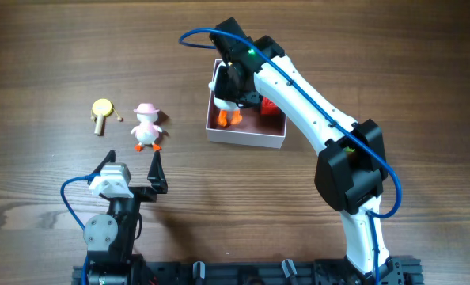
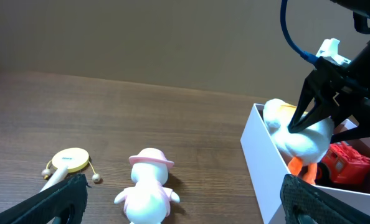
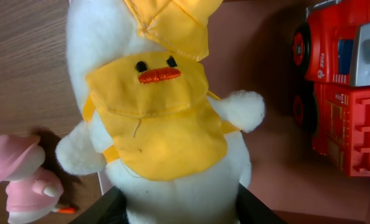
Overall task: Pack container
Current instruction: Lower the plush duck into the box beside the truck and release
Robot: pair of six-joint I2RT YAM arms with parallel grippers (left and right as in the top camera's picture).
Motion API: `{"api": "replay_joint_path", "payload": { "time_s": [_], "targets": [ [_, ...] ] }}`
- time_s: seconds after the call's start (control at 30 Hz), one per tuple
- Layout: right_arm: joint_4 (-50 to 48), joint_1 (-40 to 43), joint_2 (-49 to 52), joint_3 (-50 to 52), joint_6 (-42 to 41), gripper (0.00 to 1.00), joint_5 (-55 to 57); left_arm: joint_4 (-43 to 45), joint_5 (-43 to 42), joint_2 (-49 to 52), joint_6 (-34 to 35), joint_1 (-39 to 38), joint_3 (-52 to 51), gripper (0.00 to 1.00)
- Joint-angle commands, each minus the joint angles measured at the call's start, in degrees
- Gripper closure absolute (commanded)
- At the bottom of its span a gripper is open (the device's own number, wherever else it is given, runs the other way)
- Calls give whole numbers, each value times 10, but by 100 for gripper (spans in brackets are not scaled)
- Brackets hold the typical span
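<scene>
The container [image 1: 247, 139] is a shallow white box with a dull pink inside, at the table's middle back; it also shows in the left wrist view [image 2: 265, 168]. A red toy fire truck [image 1: 271, 107] lies in it. My right gripper [image 1: 229, 89] is opening around a white plush duck [image 1: 226, 101] with a yellow bib and orange feet, over the box's left part; the plush fills the right wrist view [image 3: 166, 124]. A small white duck figure with a pink hat [image 1: 147, 127] stands on the table left of the box. My left gripper [image 1: 134, 170] is open and empty, below that figure.
A yellow toy rattle drum [image 1: 102, 111] with a wooden handle lies at the far left, beside the pink-hatted figure. The red fire truck also shows in the right wrist view [image 3: 347, 93] at the right. The blue cable of the right arm arcs over the box.
</scene>
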State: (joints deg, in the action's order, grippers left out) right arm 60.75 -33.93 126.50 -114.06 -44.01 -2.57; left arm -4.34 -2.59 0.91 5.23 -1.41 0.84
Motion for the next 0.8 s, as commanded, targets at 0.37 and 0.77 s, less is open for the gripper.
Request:
{"api": "replay_joint_path", "payload": {
  "time_s": [0.37,0.77],
  "targets": [
    [4,0,12,2,-32,53,-103,0,5,-1,-5,5,-5,0],
    [4,0,12,2,-38,48,-57,0,5,-1,-5,5,-5,0]
  ]
}}
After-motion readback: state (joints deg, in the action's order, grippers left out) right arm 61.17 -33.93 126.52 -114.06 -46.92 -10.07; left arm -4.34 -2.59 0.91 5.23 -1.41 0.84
